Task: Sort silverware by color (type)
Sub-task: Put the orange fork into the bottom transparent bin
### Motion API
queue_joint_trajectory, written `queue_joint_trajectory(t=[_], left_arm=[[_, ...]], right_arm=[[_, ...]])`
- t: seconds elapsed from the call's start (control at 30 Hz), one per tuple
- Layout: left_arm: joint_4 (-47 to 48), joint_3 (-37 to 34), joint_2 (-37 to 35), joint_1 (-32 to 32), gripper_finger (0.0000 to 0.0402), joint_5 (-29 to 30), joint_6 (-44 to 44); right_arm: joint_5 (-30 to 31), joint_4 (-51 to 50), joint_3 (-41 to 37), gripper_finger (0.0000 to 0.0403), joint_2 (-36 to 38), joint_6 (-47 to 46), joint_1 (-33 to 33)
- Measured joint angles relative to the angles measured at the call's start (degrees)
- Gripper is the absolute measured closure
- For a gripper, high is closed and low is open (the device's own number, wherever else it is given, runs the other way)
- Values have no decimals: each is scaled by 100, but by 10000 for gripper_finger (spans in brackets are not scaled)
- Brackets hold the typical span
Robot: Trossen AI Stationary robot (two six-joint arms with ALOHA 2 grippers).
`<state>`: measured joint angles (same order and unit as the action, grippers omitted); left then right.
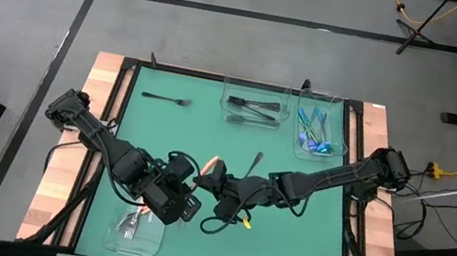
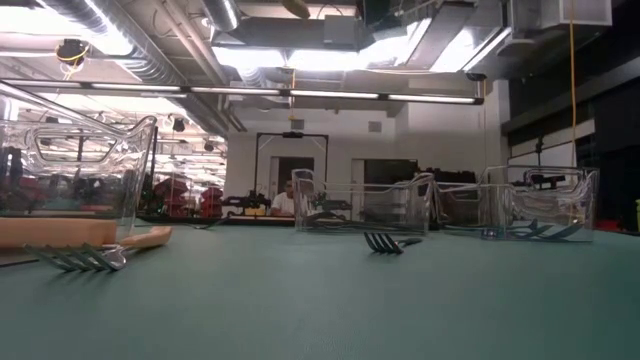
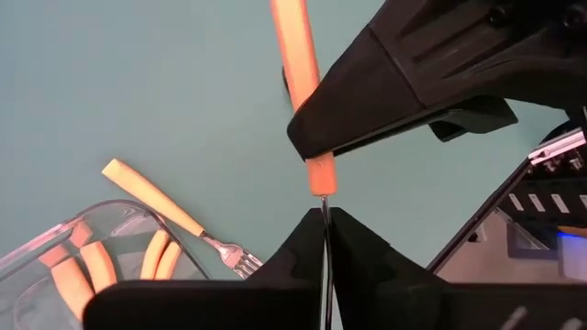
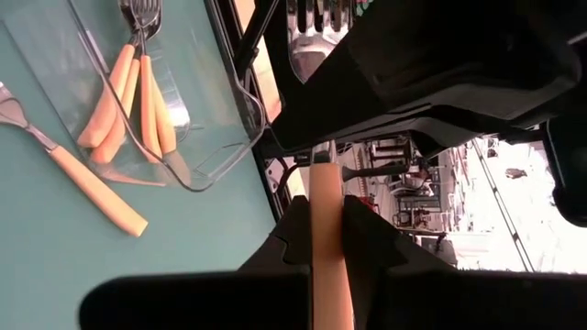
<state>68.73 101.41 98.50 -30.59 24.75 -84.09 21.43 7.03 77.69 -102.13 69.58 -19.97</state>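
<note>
Green desk [image 1: 284, 240], seen from above, with both my arms reaching to its middle. My left jaws and right jaws meet there, nearly nose to nose.

Three clear trays stand on it. One tray [image 1: 155, 244] lies just beside my left jaws, on the near side. The middle tray [image 1: 259, 85] and the corner tray [image 1: 340, 128] stand well beyond both jaws, at the far edge.

Contents: orange-handled forks [image 4: 138, 92] in the tray by my left jaws, black forks [image 1: 252, 107] in the middle tray, blue utensils [image 1: 313, 131] in the corner tray.

Loose pieces: one black fork [image 1: 168, 98] far beyond my left jaws. A second black fork [image 1: 255, 162] lies just beyond my right jaws. One orange-handled fork [image 4: 78, 174] lies on the desk just outside the tray by my left jaws.

Held piece: an orange-handled utensil [image 3: 295, 55], spanning the gap between the jaws. My right jaws are closed on its orange handle. My left jaws are closed on the thin metal shank below the handle.
</note>
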Motion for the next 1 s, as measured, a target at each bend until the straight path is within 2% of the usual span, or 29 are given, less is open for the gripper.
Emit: queue_joint_trajectory(t=[0.13,0.27,0.63,0.77,1.0], left_arm=[[-6,0,0,0,395,-2,2],[-21,0,0,0,398,-2,3],[-39,0,0,-40,399,37,44],[40,0,1,-165,399,37,0],[794,0,7,-436,400,-99,-773]], right_arm=[[-2,0,0,384,0,0,0],[-3,0,0,365,0,-11,0],[90,13,0,255,0,-60,15],[105,-169,2,245,0,-397,11],[-142,-594,8,248,0,-913,11]])
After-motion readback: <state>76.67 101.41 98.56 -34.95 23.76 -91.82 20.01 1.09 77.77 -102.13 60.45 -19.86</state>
